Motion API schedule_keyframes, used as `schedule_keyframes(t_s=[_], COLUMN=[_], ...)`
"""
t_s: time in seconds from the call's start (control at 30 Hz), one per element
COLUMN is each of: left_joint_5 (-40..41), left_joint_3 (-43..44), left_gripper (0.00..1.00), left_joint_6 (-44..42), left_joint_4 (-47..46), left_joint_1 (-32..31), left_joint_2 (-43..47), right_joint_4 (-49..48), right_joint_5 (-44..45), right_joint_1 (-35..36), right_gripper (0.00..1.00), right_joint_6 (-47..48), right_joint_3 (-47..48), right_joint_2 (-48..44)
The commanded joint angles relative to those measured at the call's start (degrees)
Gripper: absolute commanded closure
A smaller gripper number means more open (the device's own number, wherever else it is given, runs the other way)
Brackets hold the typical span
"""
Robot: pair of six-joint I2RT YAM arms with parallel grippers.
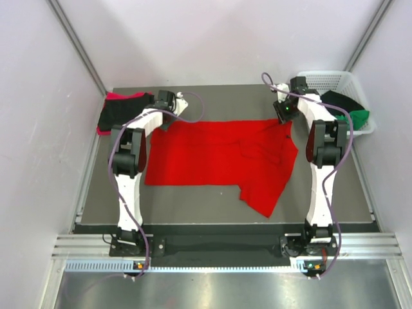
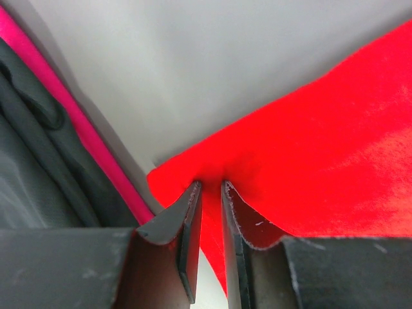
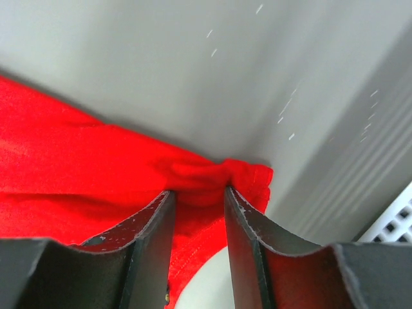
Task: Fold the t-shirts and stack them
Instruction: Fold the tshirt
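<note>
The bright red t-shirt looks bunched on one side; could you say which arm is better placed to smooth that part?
Probably the right: the bright red t-shirt is rumpled and folded over beside the right gripper, which is open at its far right corner. The left gripper is part open at the flat far left corner.

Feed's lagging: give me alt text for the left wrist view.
The left hand is part open at a corner of the bright red t-shirt, which spreads rightward over the grey table. At the left lies a black t-shirt with a pinkish red t-shirt beside it.
</note>
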State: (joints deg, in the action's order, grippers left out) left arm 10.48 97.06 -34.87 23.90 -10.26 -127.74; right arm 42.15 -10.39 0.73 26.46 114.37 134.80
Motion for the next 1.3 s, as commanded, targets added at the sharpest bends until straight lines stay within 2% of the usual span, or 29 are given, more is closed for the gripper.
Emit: schedule_keyframes(t_s=[0.0, 0.17, 0.5, 0.67, 0.77, 0.83, 0.9, 1.03, 1.07, 1.13, 1.27], left_joint_5=[0.2, 2.3, 5.1, 6.7, 7.5, 5.9, 4.3, 1.0, 1.1, 0.1, -4.7], left_joint_3=[0.7, 4.2, 12.2, 14.0, 13.8, 11.0, 6.6, -2.5, -7.9, -12.7, -24.7], left_gripper=[0.76, 0.76, 0.76, 0.73, 0.68, 0.58, 0.44, 0.42, 0.42, 0.43, 0.44], left_joint_6=[0.0, -0.7, -2.3, 0.0, 1.3, 1.6, 1.8, 3.0, 3.4, 6.0, 7.9], left_joint_4=[-0.3, -3.2, -8.2, -9.8, -9.3, -8.3, -7.3, -1.8, -1.5, 0.3, 2.1], left_joint_1=[0.6, 0.7, 0.8, 0.4, -0.7, -1.5, -1.8, -2.4, -2.4, -2.4, -2.4], left_joint_2=[-5.6, -8.4, -12.4, -5.5, 3.3, 10.7, 17.7, 26.6, 29.7, 31.9, 35.5], right_joint_4=[-2.8, -2.4, -4.6, -4.2, -3.7, -4.4, -5.3, -0.7, 1.9, 9.0, 13.2], right_joint_5=[3.1, 3.5, 5.7, 2.9, -2.1, -5.7, -9.7, -17.5, -19.5, -20.0, -20.4], right_joint_1=[-0.1, 0.1, 0.5, 0.5, 0.4, 0.5, 0.5, 1.3, 2.0, 4.4, 7.7], right_gripper=[0.62, 0.62, 0.55, 0.50, 0.45, 0.41, 0.39, 0.39, 0.39, 0.41, 0.44], right_joint_6=[0.7, 1.1, 1.5, 2.1, 2.8, 5.6, 8.7, 19.7, 26.9, 33.5, 47.2], right_joint_3=[4.7, 10.2, 14.0, 13.5, 11.5, 5.5, -3.1, -19.4, -25.3, -31.2, -49.8], right_joint_2=[3.5, 7.0, 8.2, 2.0, -6.2, -14.1, -22.2, -34.1, -37.6, -41.0, -52.7])
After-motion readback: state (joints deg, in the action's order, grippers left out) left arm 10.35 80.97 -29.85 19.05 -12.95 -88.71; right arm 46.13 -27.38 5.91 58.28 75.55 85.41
